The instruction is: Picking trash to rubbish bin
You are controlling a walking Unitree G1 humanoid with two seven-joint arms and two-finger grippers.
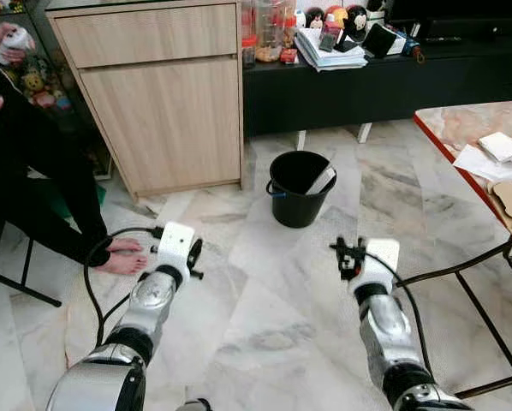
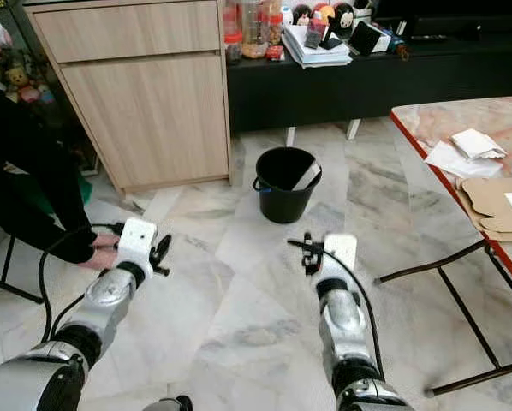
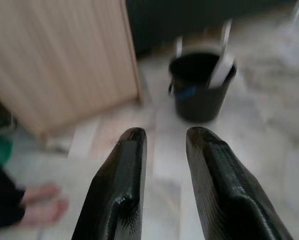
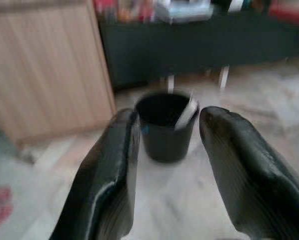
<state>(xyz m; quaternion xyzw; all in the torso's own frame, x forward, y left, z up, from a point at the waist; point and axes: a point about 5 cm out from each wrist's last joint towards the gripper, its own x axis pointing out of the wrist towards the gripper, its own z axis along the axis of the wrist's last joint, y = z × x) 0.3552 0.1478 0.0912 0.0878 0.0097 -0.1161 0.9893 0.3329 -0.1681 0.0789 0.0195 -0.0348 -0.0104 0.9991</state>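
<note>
Trash (image 1: 321, 181) already lies in the bin (image 1: 300, 188); both pincers, left (image 1: 193, 254) and right (image 1: 348, 258), hang parted and empty, papers (image 1: 496, 156) remaining on the surface (image 1: 449, 124).

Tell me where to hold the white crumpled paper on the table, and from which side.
Grip the crumpled paper across its raised folded middle, coming from above with the right gripper. It lies loose on flat sheets near the edge of the table, so a side approach would probably push it away.

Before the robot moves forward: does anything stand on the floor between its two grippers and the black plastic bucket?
Nothing visible does: bare marble floor lies between the left gripper, the right gripper and the black plastic bucket.
</note>
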